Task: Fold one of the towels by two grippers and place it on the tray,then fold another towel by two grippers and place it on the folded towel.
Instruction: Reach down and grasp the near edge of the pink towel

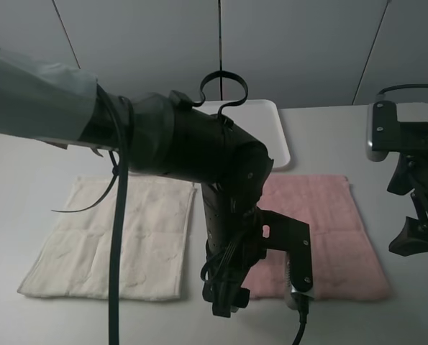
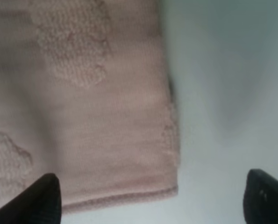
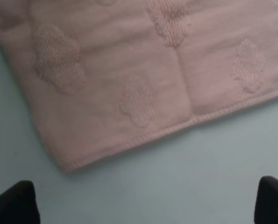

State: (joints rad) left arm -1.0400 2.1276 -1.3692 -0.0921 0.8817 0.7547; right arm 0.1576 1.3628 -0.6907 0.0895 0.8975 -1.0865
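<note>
The pale pink towel (image 1: 329, 230) lies flat on the table at the right, and the cream-white towel (image 1: 120, 237) lies flat to its left. The white tray (image 1: 280, 136) sits behind them, partly hidden by my left arm. My left gripper (image 1: 228, 302) reaches across the middle and hangs open over the pink towel's near left corner. In the left wrist view, that gripper (image 2: 150, 205) straddles the corner of the pink towel (image 2: 92, 116). My right gripper (image 1: 415, 230) hovers open by the pink towel's right edge. The right wrist view shows this gripper (image 3: 143, 205) over bare table just off a corner of the pink towel (image 3: 143, 79).
The pale table (image 1: 386, 316) runs along the near edge in front of both towels. My thick left arm (image 1: 163, 136) with its hanging cable (image 1: 116, 251) crosses above the cream-white towel and blocks part of the tray.
</note>
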